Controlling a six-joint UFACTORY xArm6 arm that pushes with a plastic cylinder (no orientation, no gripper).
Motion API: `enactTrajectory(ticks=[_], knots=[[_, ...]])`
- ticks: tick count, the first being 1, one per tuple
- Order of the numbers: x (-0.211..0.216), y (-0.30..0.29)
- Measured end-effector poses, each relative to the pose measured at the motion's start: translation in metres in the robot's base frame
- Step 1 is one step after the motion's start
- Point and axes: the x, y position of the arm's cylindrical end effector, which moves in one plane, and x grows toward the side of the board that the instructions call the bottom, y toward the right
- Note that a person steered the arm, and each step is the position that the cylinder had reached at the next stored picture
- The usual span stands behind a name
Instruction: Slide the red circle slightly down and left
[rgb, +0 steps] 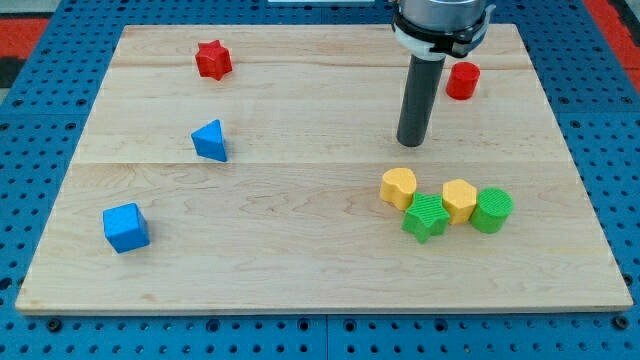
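Observation:
The red circle (462, 80) is a short red cylinder near the view's top right of the wooden board (300, 250). My tip (411, 143) is the lower end of a dark rod that comes down from the view's top. It rests on the board below and to the left of the red circle, apart from it. No block touches the tip.
A red star (213, 60) lies at the top left. A blue triangle (210, 141) and a blue cube (126, 227) lie on the left. Below the tip a yellow heart (398, 187), green star (426, 217), yellow hexagon (459, 199) and green circle (491, 210) cluster.

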Motion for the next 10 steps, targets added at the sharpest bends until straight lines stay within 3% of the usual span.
enactTrajectory(ticks=[2,5,7,9,10], knots=[[0.001,0.037],[-0.006,0.17],[-0.007,0.181],[-0.013,0.242],[-0.019,0.241]])
